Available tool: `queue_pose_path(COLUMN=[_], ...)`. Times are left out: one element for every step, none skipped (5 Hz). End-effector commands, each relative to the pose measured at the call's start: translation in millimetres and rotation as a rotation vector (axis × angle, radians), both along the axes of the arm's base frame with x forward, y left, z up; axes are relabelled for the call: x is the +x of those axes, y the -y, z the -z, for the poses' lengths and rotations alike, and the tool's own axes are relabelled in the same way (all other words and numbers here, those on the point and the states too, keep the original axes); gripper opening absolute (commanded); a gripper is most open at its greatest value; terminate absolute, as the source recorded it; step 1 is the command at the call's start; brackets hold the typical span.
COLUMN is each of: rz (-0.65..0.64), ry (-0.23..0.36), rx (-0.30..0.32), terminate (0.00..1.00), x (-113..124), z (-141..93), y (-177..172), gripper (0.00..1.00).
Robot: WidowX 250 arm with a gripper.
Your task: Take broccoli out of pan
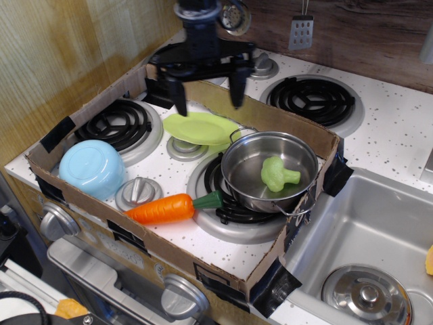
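bumpy green broccoli (279, 174) lies in the shiny steel pan (270, 172); gripper (208, 100) hangs wide open, empty, above the plate (199, 127).

Arm all black – round vertical column, wide flat crossbar; gripper (208, 95) w/ two straight black fingers (180, 99).

Stovetop (177, 238) carries pan (269, 172), carrot (162, 208), bowl (92, 168), plate (199, 128)

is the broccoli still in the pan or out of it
In. The broccoli lies on the floor of the pan; the open gripper hangs above the plate.
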State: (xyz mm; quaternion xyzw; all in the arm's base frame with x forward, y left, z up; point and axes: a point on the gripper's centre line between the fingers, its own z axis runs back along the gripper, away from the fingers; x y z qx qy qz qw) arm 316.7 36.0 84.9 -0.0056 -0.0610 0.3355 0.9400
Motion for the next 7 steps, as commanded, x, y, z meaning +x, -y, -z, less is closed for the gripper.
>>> queue_pose_path(rz=[-0.075, -0.052, -0.081, -0.116, -0.145, -0.155, -0.171], ry=[0.0, 0.017, 0.03, 0.04, 0.037, 0.045, 0.047], rx=[-0.001, 0.06, 0.031, 0.02, 0.021, 0.009, 0.001], terminate=[0.0, 0.0, 0.0, 0.0, 0.0, 0.0, 0.0], x=[11, 14, 11, 9, 4, 2, 2], z=[-5, 3, 12, 20, 26, 30, 35], y=[25, 36, 42, 51, 51, 55, 60], gripper=[1.0, 1.0, 1.0, 1.0, 1.0, 1.0, 1.0])
